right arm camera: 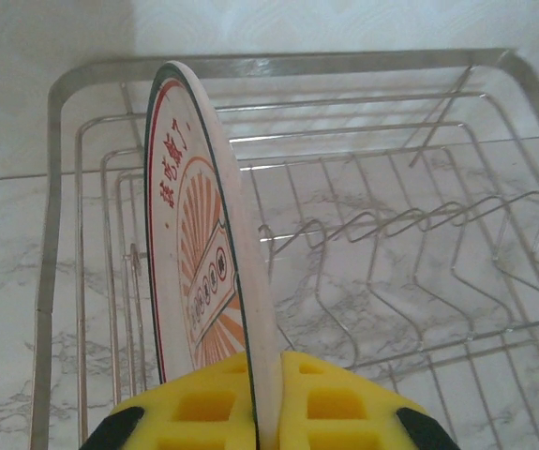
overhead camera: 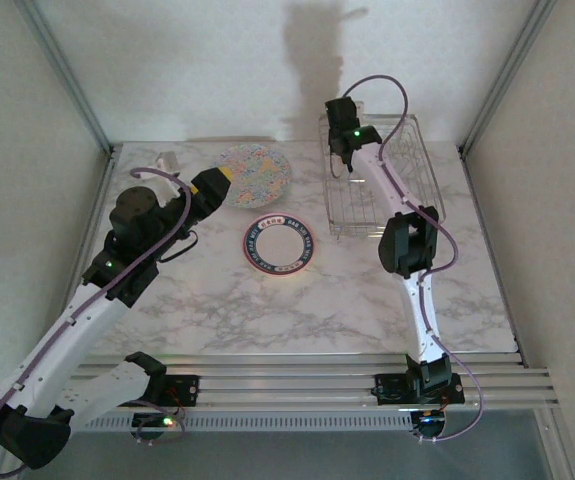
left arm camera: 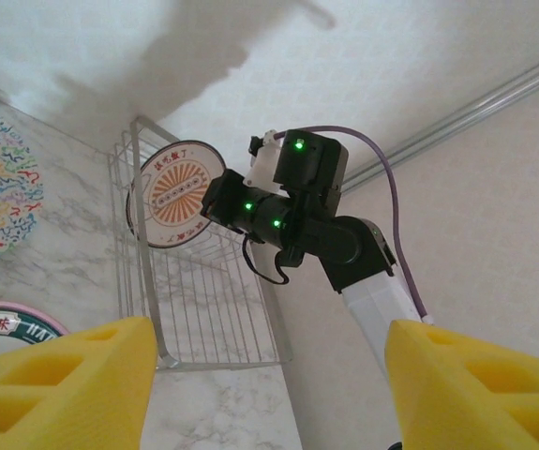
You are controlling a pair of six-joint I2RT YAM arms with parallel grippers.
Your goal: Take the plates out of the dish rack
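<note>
Standing upright inside the dish rack [right arm camera: 278, 66], the red-rimmed plate [right arm camera: 199, 234] was pinched at its edge between the right fingers [right arm camera: 330, 403]. The left fingers [left arm camera: 63, 375] hung open, with the speckled plate [overhead camera: 255, 175] and ringed plate [overhead camera: 280, 245] flat on the worktop [overhead camera: 317, 310] near them.

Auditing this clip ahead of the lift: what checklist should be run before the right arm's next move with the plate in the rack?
1. Right gripper shut on red-rimmed white round plate: ok.
2. Plate upright in silver wire dish rack: ok.
3. Left gripper open, away from rack: ok.
4. Bare marble table beside speckled round plate and pink-rimmed round plate: ok.
5. Grip firm enough to lift: cannot tell.
</note>
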